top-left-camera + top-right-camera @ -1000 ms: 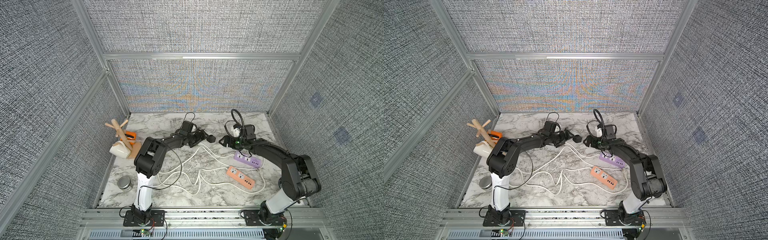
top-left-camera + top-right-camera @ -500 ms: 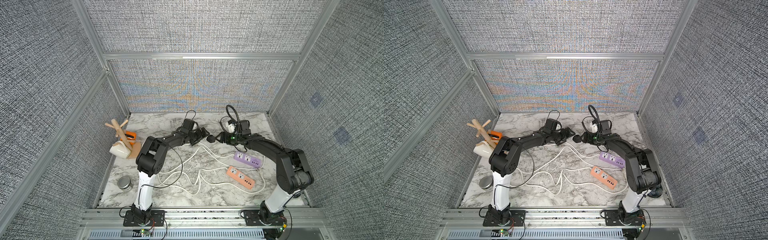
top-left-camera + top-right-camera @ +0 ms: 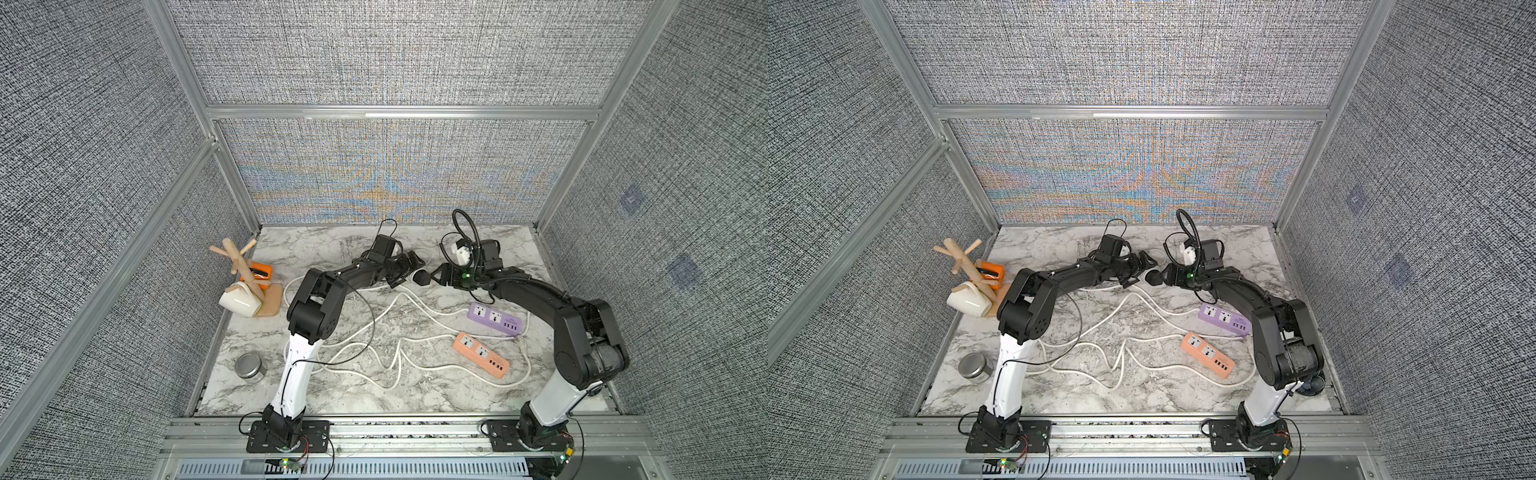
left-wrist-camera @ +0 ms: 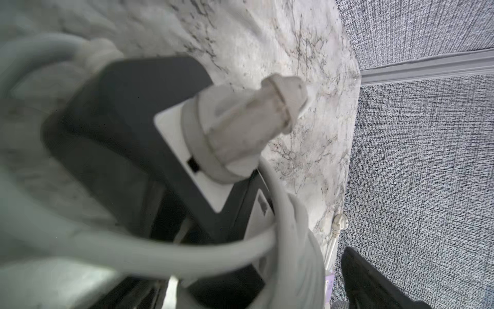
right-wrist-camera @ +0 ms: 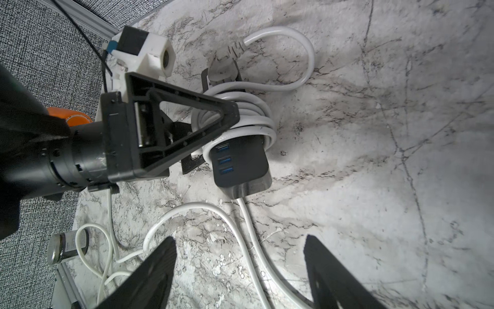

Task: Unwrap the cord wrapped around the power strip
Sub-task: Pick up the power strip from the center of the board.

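Observation:
The black power strip (image 5: 240, 163) with blue USB ports lies on the marble, and its white cord (image 5: 240, 115) is coiled tightly round it. The cord's plug (image 4: 240, 133) rests against the strip's white face. In both top views the strip (image 3: 422, 276) (image 3: 1153, 277) sits between the two grippers. My left gripper (image 3: 409, 270) stands open, one finger (image 5: 187, 125) lying over the coil and the other beside the strip. My right gripper (image 5: 240, 267) is open just short of the strip, with only loose cord on the table beneath it.
A purple power strip (image 3: 494, 319) and an orange power strip (image 3: 480, 355) lie at the right, their loose white cords (image 3: 399, 357) snaking across the middle. A wooden mug tree (image 3: 245, 270), white mug (image 3: 239, 303), orange object (image 3: 257, 272) and metal tin (image 3: 249, 365) stand at the left.
My right gripper has swung left and back toward the black strip, and its jaws have narrowed a little. The left gripper has stayed wide at the coil.

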Motion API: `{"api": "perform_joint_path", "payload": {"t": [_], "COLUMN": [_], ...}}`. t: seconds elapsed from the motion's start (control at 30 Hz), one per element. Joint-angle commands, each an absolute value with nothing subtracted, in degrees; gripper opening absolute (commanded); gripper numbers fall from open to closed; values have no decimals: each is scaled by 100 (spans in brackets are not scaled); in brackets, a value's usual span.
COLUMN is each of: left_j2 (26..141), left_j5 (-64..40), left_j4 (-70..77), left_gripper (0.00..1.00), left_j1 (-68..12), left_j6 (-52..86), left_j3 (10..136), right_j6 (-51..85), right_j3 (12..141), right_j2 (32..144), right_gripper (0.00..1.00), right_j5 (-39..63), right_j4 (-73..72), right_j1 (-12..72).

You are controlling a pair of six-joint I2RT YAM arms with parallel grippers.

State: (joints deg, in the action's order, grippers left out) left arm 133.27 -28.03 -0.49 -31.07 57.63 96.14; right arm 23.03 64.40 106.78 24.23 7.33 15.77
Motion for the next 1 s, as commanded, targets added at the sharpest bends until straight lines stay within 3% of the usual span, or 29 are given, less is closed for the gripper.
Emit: {"api": "perform_joint_path", "payload": {"t": [0.0,0.13,0.4,0.5,0.73,0.87,0.97], "left_j2": [13599,13611,13509,13528,14021,13836,13608], "left_j5": [-2890,-2931,-2896,-2998,-3015,-3665,-3939], "left_j4": [-557,-399,-903,-1981,-6433,-7305,-7831], "left_gripper": [99,89,47,35,17,1,0], "left_j1": [-3085,-3103,-3086,-3054,-2854,-2450,-2269], "left_j6": [5536,5598,5081,4288,910,-103,-709], "left_j3": [9992,9900,10114,10772,13904,14173,14177], "right_j6": [2216,2149,1951,1576,288,-21,95], "right_j3": [6417,6372,6428,6552,7021,7005,6569], "right_j2": [10637,10594,10491,10359,10069,9897,9590], "right_gripper": [77,78,79,80,86,86,84], "right_j5": [2390,2320,2237,2187,2006,2304,3013], "right_j4": [665,719,839,1028,1511,1338,550], "right_j1": [1574,1541,1489,1487,1493,1492,1562]}}
